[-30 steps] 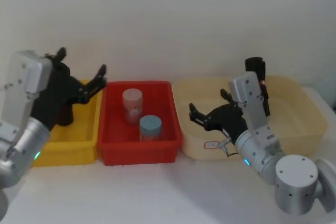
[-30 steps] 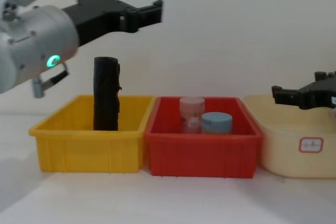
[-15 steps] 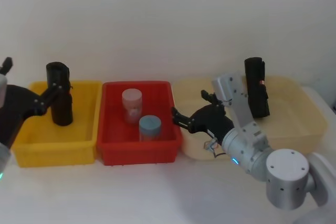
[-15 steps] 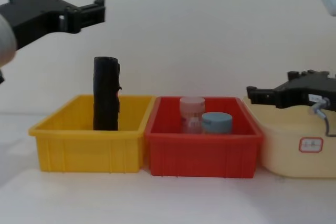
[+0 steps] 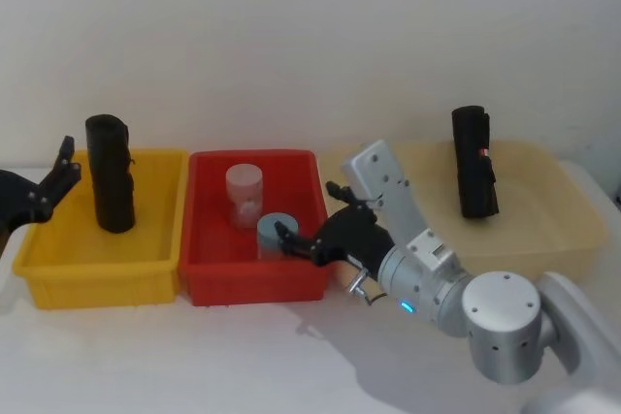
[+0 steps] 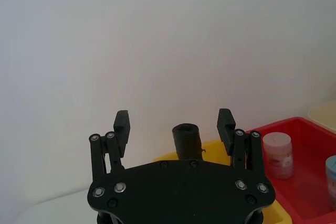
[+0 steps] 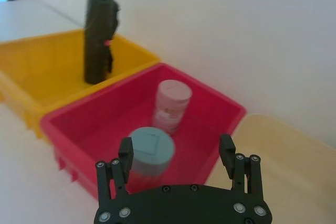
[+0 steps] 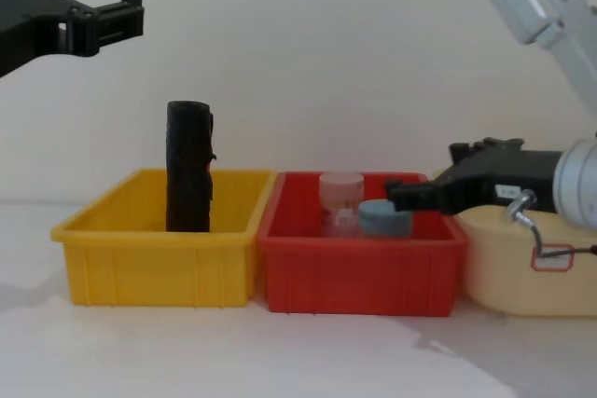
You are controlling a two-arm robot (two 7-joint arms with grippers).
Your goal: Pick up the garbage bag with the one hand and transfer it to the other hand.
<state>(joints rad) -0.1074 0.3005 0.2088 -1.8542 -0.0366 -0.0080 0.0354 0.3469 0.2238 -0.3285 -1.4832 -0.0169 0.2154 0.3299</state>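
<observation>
The left black pronged gripper (image 6: 174, 124) is held spread near the upright black garbage-bag roll (image 5: 109, 186) in the yellow plastic bin (image 5: 107, 257), the right gripper (image 7: 176, 148) spread over the red plastic bin (image 5: 254, 284).

The right end effector (image 7: 176, 151), fingers spread, faces a red bin (image 7: 212, 111) holding a pink-lidded jar (image 7: 172, 106) and a blue-lidded jar (image 7: 151, 153). In the adjoining yellow bin (image 7: 42, 61), a black roll (image 7: 100, 38) stands upright.

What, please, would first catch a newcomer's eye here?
A yellow bin, a red bin and a cream bin stand in a row, a black roll upright in the yellow one. The open right gripper reaches over the red bin by its jars; the open left gripper hangs beyond the yellow one.
</observation>
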